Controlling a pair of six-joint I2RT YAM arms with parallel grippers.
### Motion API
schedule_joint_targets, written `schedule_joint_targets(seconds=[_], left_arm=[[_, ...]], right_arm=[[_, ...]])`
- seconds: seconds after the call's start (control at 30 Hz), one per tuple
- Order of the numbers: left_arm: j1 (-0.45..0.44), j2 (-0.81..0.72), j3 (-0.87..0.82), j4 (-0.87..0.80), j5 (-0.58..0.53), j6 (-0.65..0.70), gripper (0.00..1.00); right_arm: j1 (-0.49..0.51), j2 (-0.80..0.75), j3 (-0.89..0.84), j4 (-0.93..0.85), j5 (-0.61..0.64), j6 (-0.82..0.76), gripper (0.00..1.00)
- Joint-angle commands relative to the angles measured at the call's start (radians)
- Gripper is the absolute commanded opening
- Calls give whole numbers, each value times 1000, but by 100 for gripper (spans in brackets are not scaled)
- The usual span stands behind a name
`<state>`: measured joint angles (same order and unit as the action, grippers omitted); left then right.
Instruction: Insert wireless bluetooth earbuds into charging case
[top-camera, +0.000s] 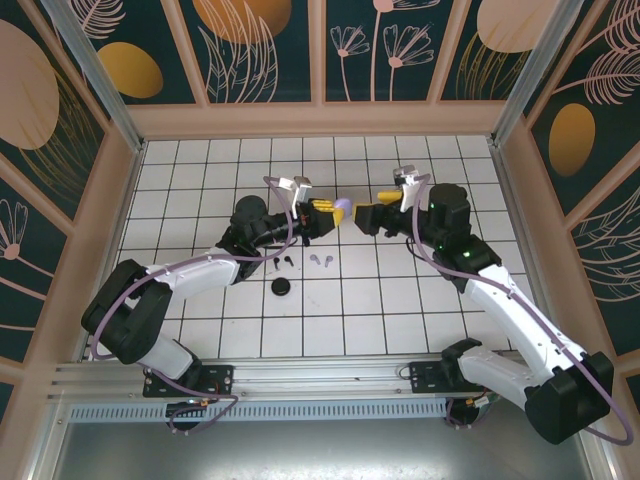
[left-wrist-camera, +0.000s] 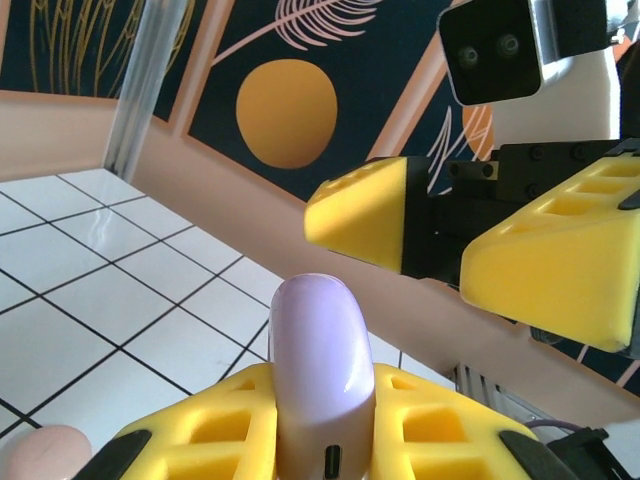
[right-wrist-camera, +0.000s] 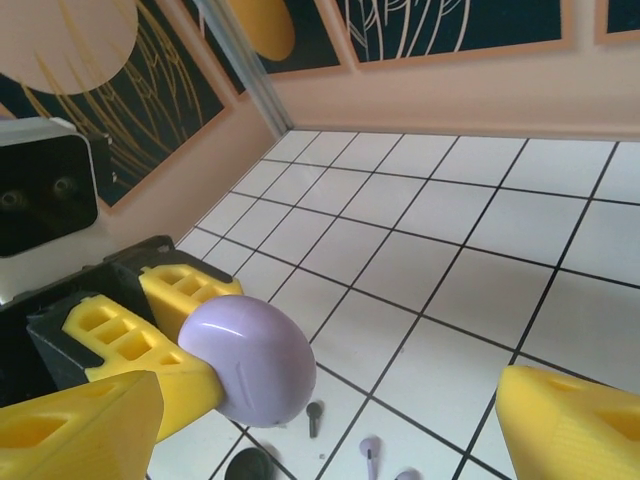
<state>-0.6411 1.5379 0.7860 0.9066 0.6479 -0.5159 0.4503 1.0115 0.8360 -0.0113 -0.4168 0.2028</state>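
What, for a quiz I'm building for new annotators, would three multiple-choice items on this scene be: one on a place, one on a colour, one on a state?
1. Where is the lilac case relative to the tiled table? A flat on it; B gripped in the left claw, raised above it; C leaning on its back wall.
2. The round case lying on the tiled table in the top view is: A black; B white; C green.
3. The right claw is: A shut on an earbud; B open, holding nothing; C shut on the lilac case.
Answers: 1 B, yellow fingers clamp its sides; 2 A, a dark puck on white tiles; 3 B, its jaws stand wide apart.
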Motion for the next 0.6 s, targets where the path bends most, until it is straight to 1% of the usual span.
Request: schedule_joint_targets(seconds=[0.0, 0.3, 0.57], left_arm=[[6, -5, 36, 15, 59, 5, 0], [6, -5, 45, 29, 97, -14, 0], [7, -14, 47, 35, 133, -26, 0]], right_arm=[[-7, 10, -22, 16, -45, -33, 87], [-7, 37, -39, 45, -50, -23, 86], [-14, 66, -49, 70, 4, -11, 84]])
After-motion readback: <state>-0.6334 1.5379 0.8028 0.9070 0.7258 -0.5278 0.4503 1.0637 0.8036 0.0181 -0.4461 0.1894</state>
